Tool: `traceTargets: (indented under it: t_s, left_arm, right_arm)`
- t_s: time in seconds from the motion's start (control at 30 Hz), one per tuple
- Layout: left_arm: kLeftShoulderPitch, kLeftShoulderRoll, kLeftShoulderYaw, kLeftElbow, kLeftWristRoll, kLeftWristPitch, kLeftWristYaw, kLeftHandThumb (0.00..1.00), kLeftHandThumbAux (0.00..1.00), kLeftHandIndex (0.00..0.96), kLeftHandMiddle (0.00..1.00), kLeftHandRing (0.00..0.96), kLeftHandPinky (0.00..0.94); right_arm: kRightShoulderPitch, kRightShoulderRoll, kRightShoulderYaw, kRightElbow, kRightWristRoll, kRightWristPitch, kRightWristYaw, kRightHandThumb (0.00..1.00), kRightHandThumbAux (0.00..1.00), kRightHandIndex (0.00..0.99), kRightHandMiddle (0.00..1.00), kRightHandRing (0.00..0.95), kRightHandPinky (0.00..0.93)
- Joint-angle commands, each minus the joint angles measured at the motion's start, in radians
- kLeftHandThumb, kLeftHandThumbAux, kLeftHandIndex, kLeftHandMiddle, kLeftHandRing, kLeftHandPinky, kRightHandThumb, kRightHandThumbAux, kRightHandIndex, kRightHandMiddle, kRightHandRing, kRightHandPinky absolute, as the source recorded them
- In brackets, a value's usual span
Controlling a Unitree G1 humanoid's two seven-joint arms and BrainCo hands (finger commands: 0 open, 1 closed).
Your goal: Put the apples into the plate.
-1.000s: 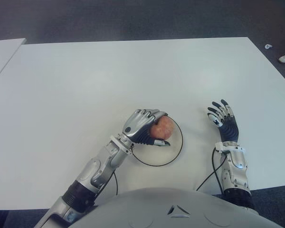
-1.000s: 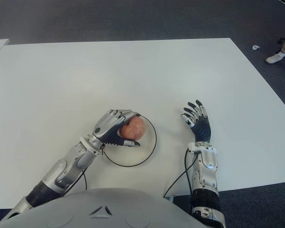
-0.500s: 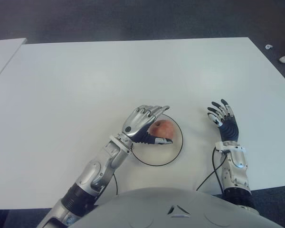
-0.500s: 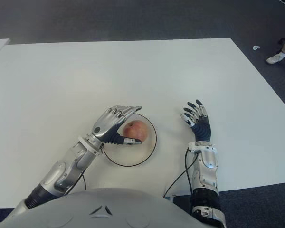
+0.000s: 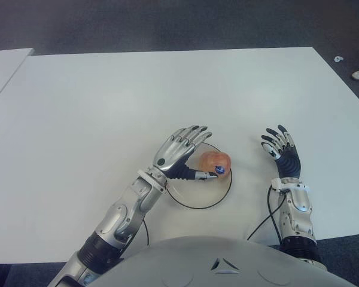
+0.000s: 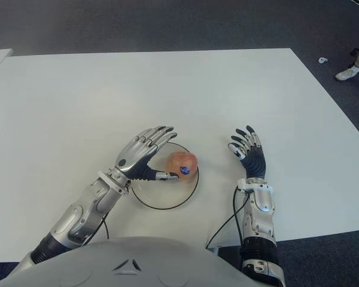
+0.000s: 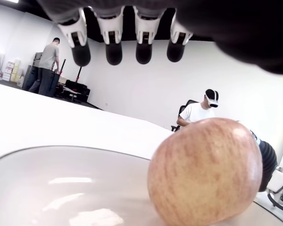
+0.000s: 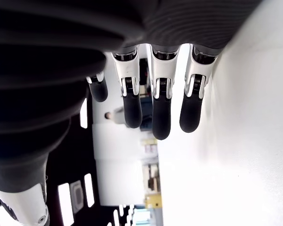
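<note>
A reddish-yellow apple [image 5: 215, 161] with a small blue sticker lies in the white, dark-rimmed plate [image 5: 190, 192], toward the plate's right rim. My left hand [image 5: 188, 156] is just left of the apple, over the plate's left half, fingers spread and straight, thumb tip close under the apple. The left wrist view shows the apple [image 7: 205, 174] sitting free on the plate [image 7: 61, 188] with the fingertips [image 7: 114, 54] held off it. My right hand [image 5: 279, 145] shows open to the right of the plate, holding nothing.
The white table [image 5: 107, 101] stretches wide behind and to the left of the plate. A second white table's corner [image 5: 3, 66] shows at far left. One person stands and another sits in the room behind, seen in the left wrist view.
My left hand has opened and let go of the apple, which has rolled right to the plate's right side. The right hand has not moved.
</note>
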Motion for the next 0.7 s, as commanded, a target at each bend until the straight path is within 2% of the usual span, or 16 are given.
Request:
traceTargets:
  t_s: [0.03, 0.7]
  left_arm:
    - [0.011, 0.002, 0.006, -0.007, -0.001, 0.012, -0.028, 0.221, 0.144, 0.0, 0.0, 0.0, 0.0]
    - [0.012, 0.003, 0.023, -0.006, -0.012, 0.004, -0.024, 0.214, 0.16, 0.0, 0.0, 0.0, 0.0]
  right_arm:
    - [0.054, 0.018, 0.013, 0.086, -0.016, 0.087, -0.006, 0.34, 0.715, 0.088, 0.236, 0.273, 0.295]
    - [0.056, 0.016, 0.014, 0.086, -0.02, 0.076, -0.004, 0.34, 0.693, 0.083, 0.232, 0.271, 0.298]
